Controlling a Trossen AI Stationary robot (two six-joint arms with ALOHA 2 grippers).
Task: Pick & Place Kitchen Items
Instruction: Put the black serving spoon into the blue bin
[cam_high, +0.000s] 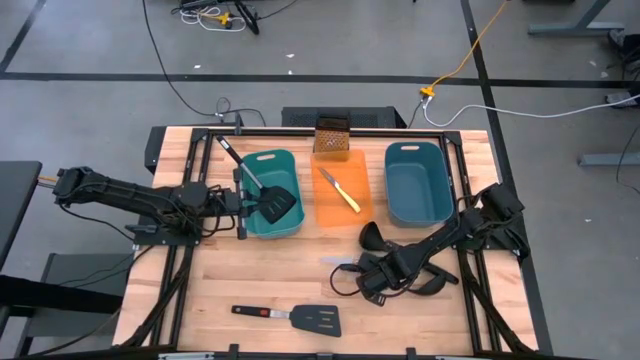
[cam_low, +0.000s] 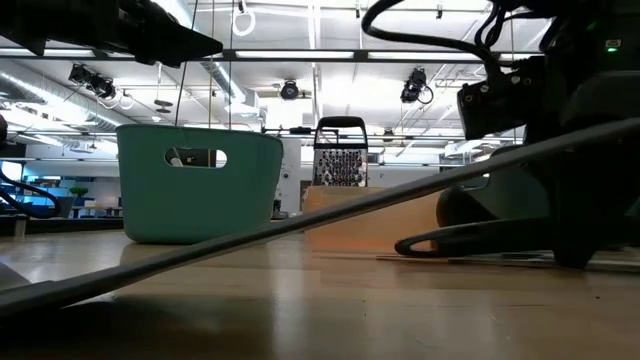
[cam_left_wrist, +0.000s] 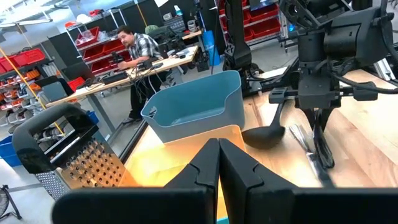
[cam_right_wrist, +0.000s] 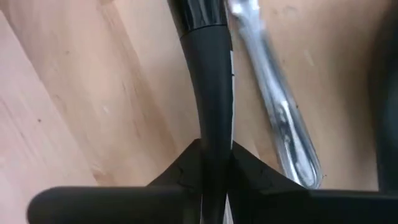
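High view: left tool (cam_high: 243, 201) sits beside the left teal tub (cam_high: 262, 163), which holds a black spatula (cam_high: 275, 203). Right tool (cam_high: 368, 273) is low on the worktop (cam_high: 260, 275) near a ladle (cam_high: 372, 237) and silver knife (cam_high: 338, 260). Left wrist view: its fingers (cam_left_wrist: 211, 163) are pressed together, holding nothing. Right wrist view: its fingers (cam_right_wrist: 186, 171) clamp a black handle (cam_right_wrist: 211, 81) beside the knife (cam_right_wrist: 273, 106).
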